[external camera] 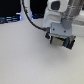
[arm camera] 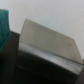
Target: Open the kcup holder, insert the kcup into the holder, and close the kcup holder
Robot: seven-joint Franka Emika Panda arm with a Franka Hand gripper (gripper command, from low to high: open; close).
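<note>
Inspector: Your tabletop [external camera: 25,60] is pale; the arm hangs over its far side toward the exterior view's right.

Operator: And the kcup holder?

Inspector: In the wrist view, you see no kcup holder close under the camera.

Operator: The kcup?

Inspector: Your pincer [external camera: 63,44] grasps the pale kcup [external camera: 63,43].

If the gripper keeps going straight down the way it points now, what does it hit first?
Most likely the tabletop: the wrist view shows no kcup holder below. In the exterior view the gripper sits over bare tabletop. Depth is unclear, so the gap left cannot be judged. The green off to one side is the gripper's own finger.
</note>
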